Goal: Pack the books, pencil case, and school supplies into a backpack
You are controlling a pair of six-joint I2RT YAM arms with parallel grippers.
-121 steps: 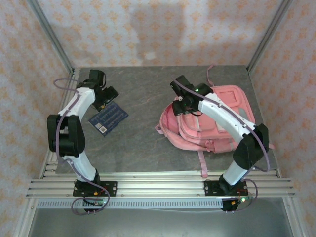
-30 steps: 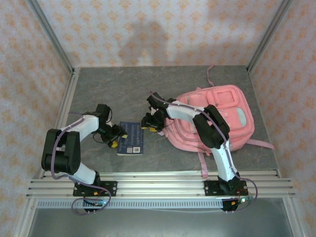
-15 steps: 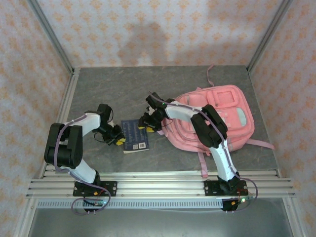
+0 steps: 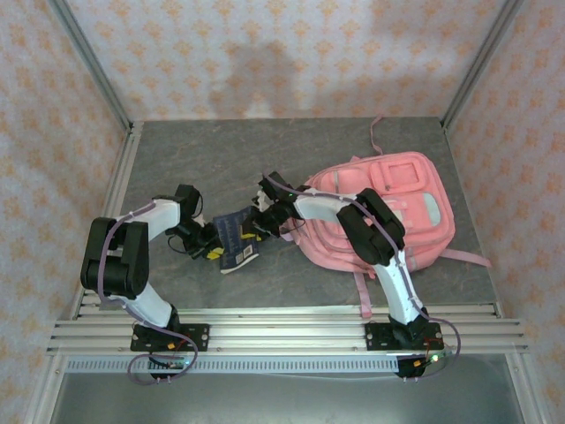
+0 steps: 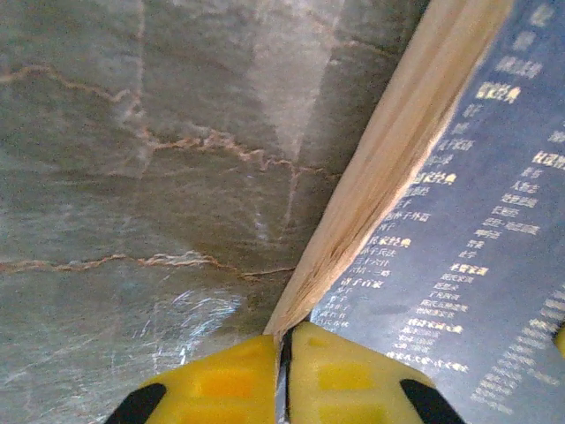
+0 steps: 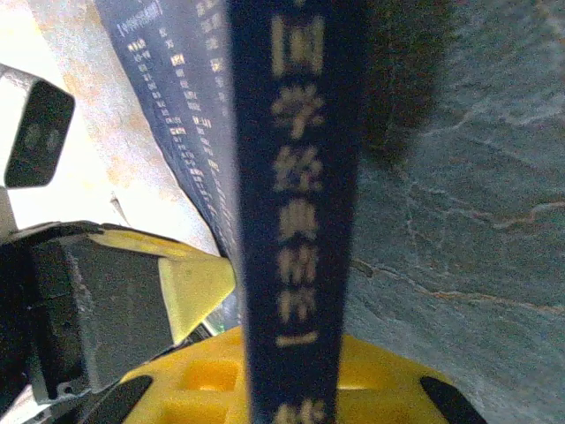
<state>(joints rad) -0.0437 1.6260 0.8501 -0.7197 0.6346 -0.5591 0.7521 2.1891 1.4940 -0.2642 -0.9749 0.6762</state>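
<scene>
Since both pincers are on the dark blue book, I read this as a two-handed lift. The left pincer is clenched on a corner at the page edge, its yellow pads nearly meeting over it in the left wrist view. The right pincer is clamped on the spine, which runs down between its pads in the right wrist view. Gripped from opposite edges, the book stands tilted up off the desk, just left of the pink backpack, which lies flat on the right half. Whether the book's lower corner touches the desk I can't tell. I judge the tilt is meant to offer a thin edge to the bag's left end, though I can't see whether that end is unzipped. My worry is the left grip, which holds little more than a corner.
</scene>
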